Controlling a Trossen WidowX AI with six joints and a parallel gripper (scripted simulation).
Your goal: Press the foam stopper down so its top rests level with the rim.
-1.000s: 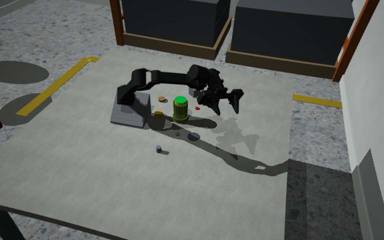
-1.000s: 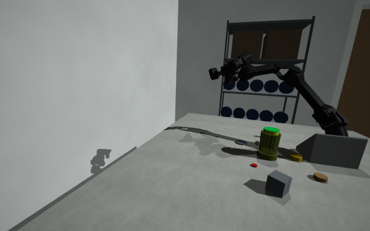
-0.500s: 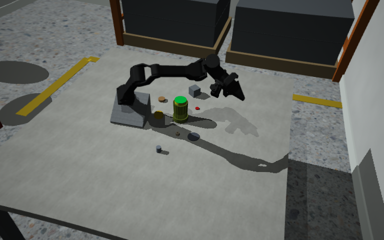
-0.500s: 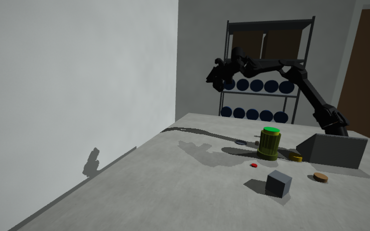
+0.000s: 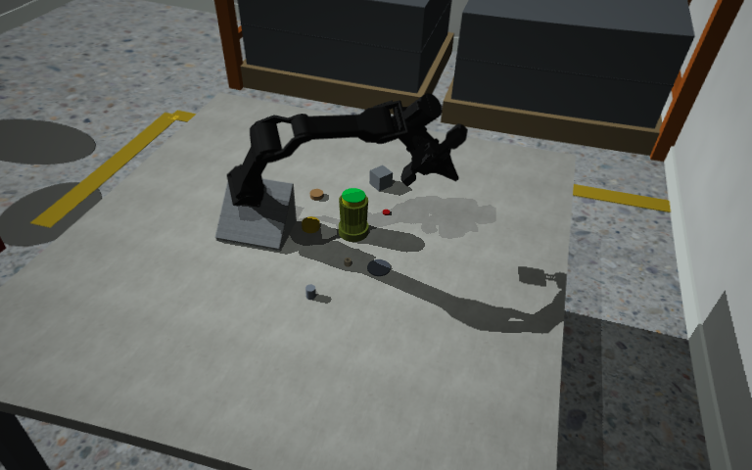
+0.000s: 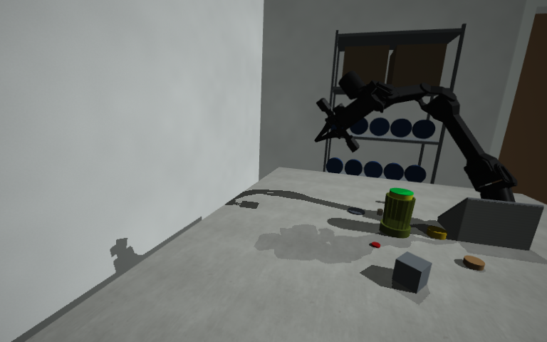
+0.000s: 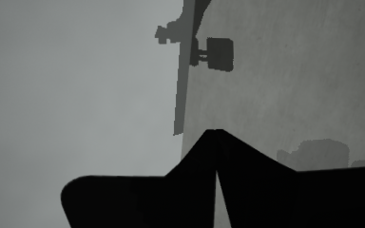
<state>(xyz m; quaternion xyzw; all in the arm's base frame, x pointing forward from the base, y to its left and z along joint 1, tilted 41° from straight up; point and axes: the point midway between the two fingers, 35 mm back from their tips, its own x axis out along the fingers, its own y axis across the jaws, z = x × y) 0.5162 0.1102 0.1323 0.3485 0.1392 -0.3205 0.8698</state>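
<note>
An olive ribbed jar [image 5: 352, 218] stands upright on the table near the arm's grey base. It also shows in the exterior view [image 6: 397, 215]. A bright green foam stopper [image 5: 352, 195] [image 6: 401, 192] sits in its mouth and stands a little proud of the rim. My gripper [image 5: 451, 171] [image 6: 318, 138] is shut and empty, high in the air to the right of the jar and beyond it, well apart from it. In the wrist view the two black fingers [image 7: 217, 135] meet at their tips, with only table and wall behind.
A grey cube [image 5: 381, 177], a small red disc [image 5: 386, 211], a tan disc [image 5: 316, 193], a yellow ring [image 5: 310, 224], a dark disc [image 5: 379, 266], a tiny brown piece [image 5: 348, 261] and a small grey cylinder [image 5: 310, 291] lie around the jar. A white wall runs along the table's edge.
</note>
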